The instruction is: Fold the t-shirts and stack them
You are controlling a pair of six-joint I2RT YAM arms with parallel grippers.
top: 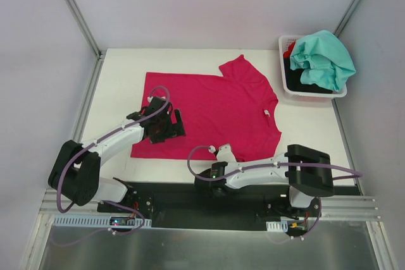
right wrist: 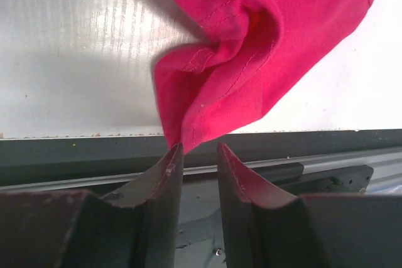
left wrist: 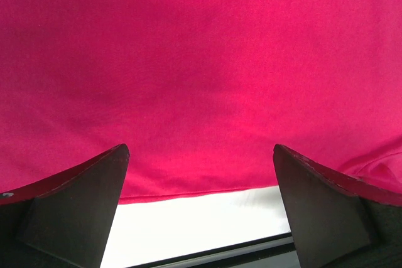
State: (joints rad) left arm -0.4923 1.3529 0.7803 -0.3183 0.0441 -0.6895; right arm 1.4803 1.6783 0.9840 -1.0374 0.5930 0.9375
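A large magenta-pink t-shirt point(top: 215, 109) lies spread on the white table point(top: 120, 80), its white label point(top: 267, 113) toward the right. My left gripper point(top: 174, 124) hovers over the shirt's left part, jaws wide open; in the left wrist view the left gripper point(left wrist: 200, 149) frames the shirt's hem point(left wrist: 201, 189), nothing between the fingers. My right gripper point(top: 212, 175) is at the table's near edge. In the right wrist view the right gripper point(right wrist: 198, 145) shows a narrow gap, and a bunched sleeve corner point(right wrist: 213, 86) touches the left fingertip point(right wrist: 174, 155) without being clasped.
A white basket point(top: 288, 86) at the back right holds a teal t-shirt point(top: 323, 58) draped over black point(top: 297, 80) and red point(top: 290, 49) ones. A dark base rail point(right wrist: 94, 155) runs right under the right gripper. Metal frame posts border the table.
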